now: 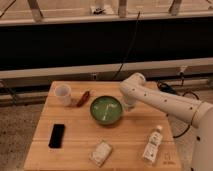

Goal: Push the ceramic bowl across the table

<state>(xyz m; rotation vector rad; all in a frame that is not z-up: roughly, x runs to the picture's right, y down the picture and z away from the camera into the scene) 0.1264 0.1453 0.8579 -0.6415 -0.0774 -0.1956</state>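
Pincer (124, 105) sits at the ceramic bowl's (106, 110) three o'clock rim; can't tell its grip. Bowl's round, upright, mid-table (75, 145).

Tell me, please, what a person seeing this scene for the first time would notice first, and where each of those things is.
The eye goes first to the glossy green ceramic bowl near the middle of the light wooden table. Next comes the big white robot arm reaching in from the right, its gripper down at the bowl's right rim. Smaller things lie around: a white cup at the back left, a black phone at the front left, a bottle at the front right.
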